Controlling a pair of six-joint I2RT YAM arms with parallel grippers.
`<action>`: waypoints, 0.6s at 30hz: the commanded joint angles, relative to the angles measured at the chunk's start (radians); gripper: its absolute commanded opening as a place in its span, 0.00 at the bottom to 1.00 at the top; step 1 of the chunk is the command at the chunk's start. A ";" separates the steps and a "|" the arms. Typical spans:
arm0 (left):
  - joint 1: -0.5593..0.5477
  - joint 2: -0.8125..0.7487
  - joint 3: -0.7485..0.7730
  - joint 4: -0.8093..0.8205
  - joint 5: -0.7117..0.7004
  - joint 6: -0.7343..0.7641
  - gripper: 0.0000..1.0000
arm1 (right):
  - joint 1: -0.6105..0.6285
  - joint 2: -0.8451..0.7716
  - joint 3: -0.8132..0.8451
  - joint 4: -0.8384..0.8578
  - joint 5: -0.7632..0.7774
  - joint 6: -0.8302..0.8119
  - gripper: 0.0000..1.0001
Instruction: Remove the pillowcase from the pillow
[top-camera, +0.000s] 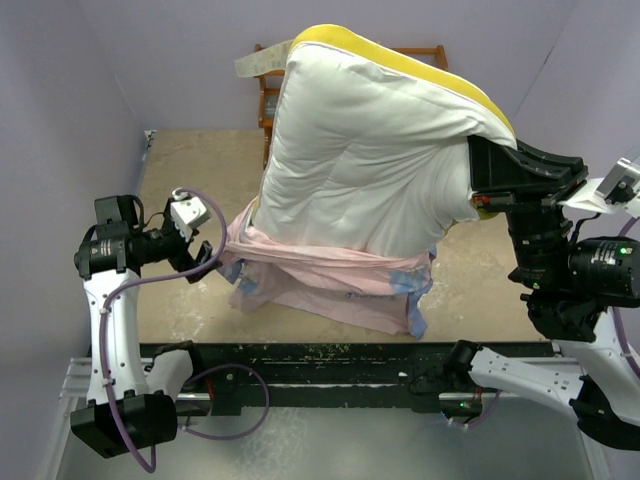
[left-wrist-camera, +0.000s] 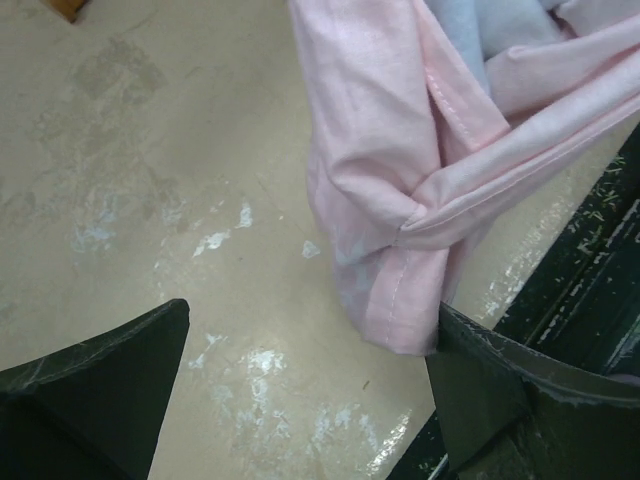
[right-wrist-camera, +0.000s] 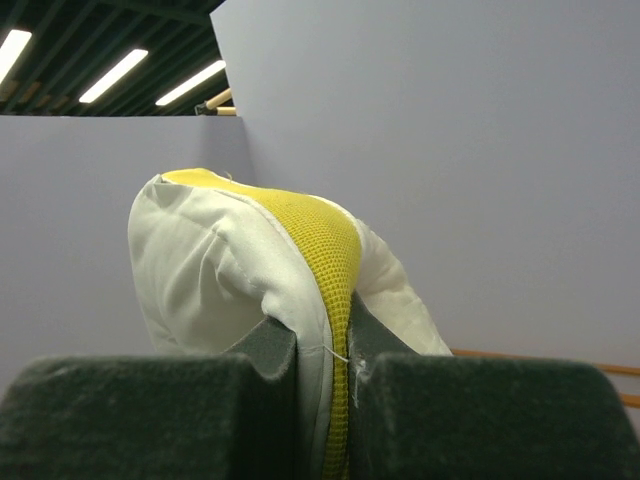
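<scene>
Left arm (top-camera: 108, 300): stands up from its near-left base, elbow bent, wrist reaching right, low over the worktop (top-camera: 190, 180).
Left jaws: spread wide, gripping nothing; one finger (left-wrist-camera: 490, 390) sits just beside the pink hem of the pillowcase (left-wrist-camera: 400, 180).
Right arm (top-camera: 585, 275): high at the right side, wrist pointing left.
Right jaws: clamped on the yellow side band of the pillow (top-camera: 370, 150), holding it on end and tilted.
Pillowcase: bunched around the pillow's lower end, pink side out, sagging onto the worktop.
Pillow: upper part bare.
</scene>
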 joint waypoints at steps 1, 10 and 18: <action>0.002 -0.018 0.024 -0.113 0.094 0.077 0.99 | -0.005 0.013 0.118 0.331 -0.017 0.089 0.00; 0.002 -0.112 -0.021 -0.064 0.118 0.098 0.99 | -0.005 0.092 0.188 0.459 0.056 0.153 0.00; 0.003 -0.079 0.229 -0.235 0.116 0.253 0.99 | -0.005 0.184 0.307 0.237 -0.025 0.103 0.00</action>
